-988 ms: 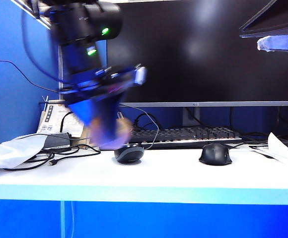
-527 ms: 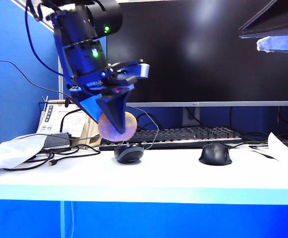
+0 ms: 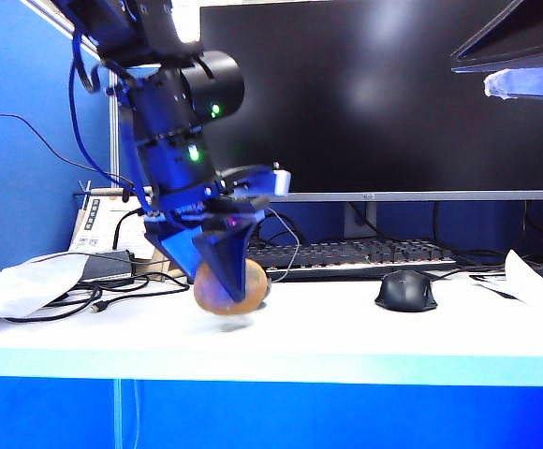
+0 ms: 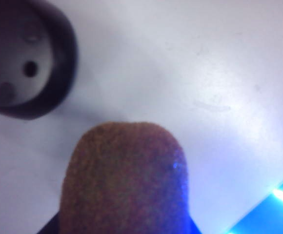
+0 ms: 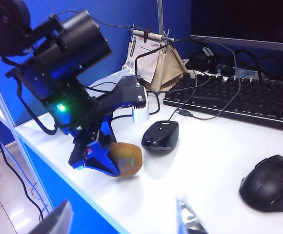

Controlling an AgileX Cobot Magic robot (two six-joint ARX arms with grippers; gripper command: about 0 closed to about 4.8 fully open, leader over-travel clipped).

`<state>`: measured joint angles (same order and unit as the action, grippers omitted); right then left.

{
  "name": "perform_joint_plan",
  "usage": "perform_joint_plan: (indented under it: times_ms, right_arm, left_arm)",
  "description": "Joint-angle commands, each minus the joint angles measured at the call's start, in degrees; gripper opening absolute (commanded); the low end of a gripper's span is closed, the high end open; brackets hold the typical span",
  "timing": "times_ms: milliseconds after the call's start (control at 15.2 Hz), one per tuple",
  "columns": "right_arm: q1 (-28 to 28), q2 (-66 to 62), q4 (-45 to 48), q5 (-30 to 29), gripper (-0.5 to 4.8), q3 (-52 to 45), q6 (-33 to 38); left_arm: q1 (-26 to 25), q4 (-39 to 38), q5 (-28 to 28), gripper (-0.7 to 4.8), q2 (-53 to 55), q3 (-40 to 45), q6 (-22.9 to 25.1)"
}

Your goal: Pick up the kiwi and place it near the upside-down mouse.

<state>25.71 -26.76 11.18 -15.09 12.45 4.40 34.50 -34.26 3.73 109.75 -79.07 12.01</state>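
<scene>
The kiwi (image 3: 231, 288) sits clamped between the blue fingers (image 5: 95, 153) of the left gripper (image 3: 227, 281), just above the white desk (image 3: 328, 337) near its front edge, with a faint shadow beneath it. In the right wrist view the kiwi (image 5: 127, 159) is just beside the upside-down mouse (image 5: 161, 135), on the side nearer the desk's front edge and apart from it, with a small gap between them. The left wrist view shows the fuzzy brown kiwi (image 4: 124, 180) up close over the white surface, and the grey underside of the upside-down mouse (image 4: 27, 58) with its small dark holes lies close by. In the exterior view the kiwi and gripper hide most of that mouse.

The left arm (image 3: 173, 140) slants down from the upper left, a green light glowing on its housing. Behind the mouse runs a black keyboard (image 5: 239, 100), with a dark monitor (image 3: 374, 94) above it. A second, all-black mouse (image 3: 406, 291) rests well to the right. Cables (image 3: 94, 299) and papers (image 3: 19, 285) crowd the desk's left end.

The right gripper (image 5: 122, 219) hangs back from the desk edge, its fingers partly open and holding nothing.
</scene>
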Motion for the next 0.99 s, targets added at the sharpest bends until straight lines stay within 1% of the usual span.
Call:
perform_joint_plan:
  times_ms: [66,527,659,790,922,988]
  right_arm:
    - [0.1,-0.1,0.6,0.0,2.75,0.3,-0.2]
    - [0.1,-0.1,0.6,0.0,2.75,0.3,-0.2]
    - [0.1,-0.1,0.5,-0.1,2.75,0.3,-0.2]
    - [0.1,-0.1,0.5,0.0,2.75,0.3,-0.2]
    - [0.1,-0.1,0.5,-0.1,2.75,0.3,-0.2]
    - [0.1,-0.1,0.5,-0.1,2.75,0.3,-0.2]
  left_arm:
    - [0.0,0.5,0.3,-0.05,0.4,0.0,0.0]
    - [-0.2,0.5,-1.6,-0.05,0.5,0.0,0.0]
    - [-0.1,0.2,-1.5,-0.02,0.5,0.0,1.3]
    - [-0.1,-0.4,-1.6,0.95,0.5,0.0,1.3]
    - [-0.2,-0.3,-1.6,1.00,0.5,0.0,1.3]
    - [-0.1,-0.3,-1.6,1.34,0.5,0.0,1.2]
